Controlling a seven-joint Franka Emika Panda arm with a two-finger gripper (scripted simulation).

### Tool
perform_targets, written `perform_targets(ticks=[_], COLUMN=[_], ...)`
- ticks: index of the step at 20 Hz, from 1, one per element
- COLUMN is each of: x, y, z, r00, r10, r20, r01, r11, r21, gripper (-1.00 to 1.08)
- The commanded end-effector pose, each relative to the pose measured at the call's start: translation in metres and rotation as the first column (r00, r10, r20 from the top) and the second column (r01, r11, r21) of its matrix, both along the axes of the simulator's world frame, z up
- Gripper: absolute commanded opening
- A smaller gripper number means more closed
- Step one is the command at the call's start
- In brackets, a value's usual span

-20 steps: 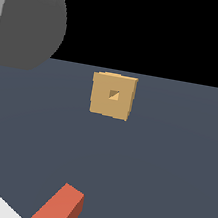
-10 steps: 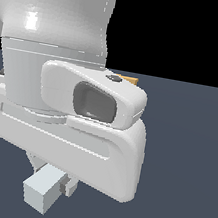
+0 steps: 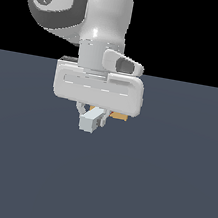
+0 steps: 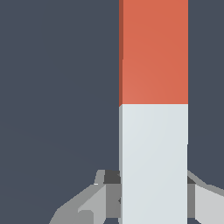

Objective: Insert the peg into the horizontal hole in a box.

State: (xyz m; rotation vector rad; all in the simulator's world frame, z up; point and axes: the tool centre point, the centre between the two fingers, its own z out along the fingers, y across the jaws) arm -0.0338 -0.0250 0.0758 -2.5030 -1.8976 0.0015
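In the exterior view my gripper (image 3: 92, 117) hangs under the white hand and is shut on the peg (image 3: 90, 121). Only the peg's pale grey-white end shows, facing the camera. The hand covers most of the tan box (image 3: 119, 116); a thin sliver shows under the hand's lower edge. The hole is hidden. In the wrist view the peg (image 4: 153, 131) runs straight out from between my grey fingers (image 4: 107, 194). Its white part sits in the grip and its orange-red part (image 4: 153, 52) lies beyond. The box is not in the wrist view.
A flat dark grey-blue floor (image 3: 167, 192) spreads under the arm, with black background above it. The arm's large white and grey links (image 3: 78, 4) fill the upper middle of the exterior view.
The arm has moved from the near side of the exterior view to its middle, in front of the box. The peg now shows its white end; its red end showed before.
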Motion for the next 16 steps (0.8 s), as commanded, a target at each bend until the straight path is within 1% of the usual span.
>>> perform_targets(ticks=[1, 5, 8, 11, 16], x=[0.003, 0.007, 0.010, 0.011, 0.012], y=[0.028, 0.063, 0.079, 0.088, 0.089], z=[0.006, 0.013, 0.016, 0.018, 0.018], r00=[1.000, 1.000, 0.999, 0.999, 0.999], r10=[0.012, 0.029, 0.038, 0.042, 0.042], r20=[0.001, 0.001, 0.001, 0.001, 0.001], r01=[-0.012, -0.029, -0.038, -0.042, -0.042], r11=[1.000, 1.000, 0.999, 0.999, 0.999], r21=[-0.001, -0.001, 0.000, 0.000, 0.000], gripper=[-1.00, -1.00, -1.00, -1.00, -1.00])
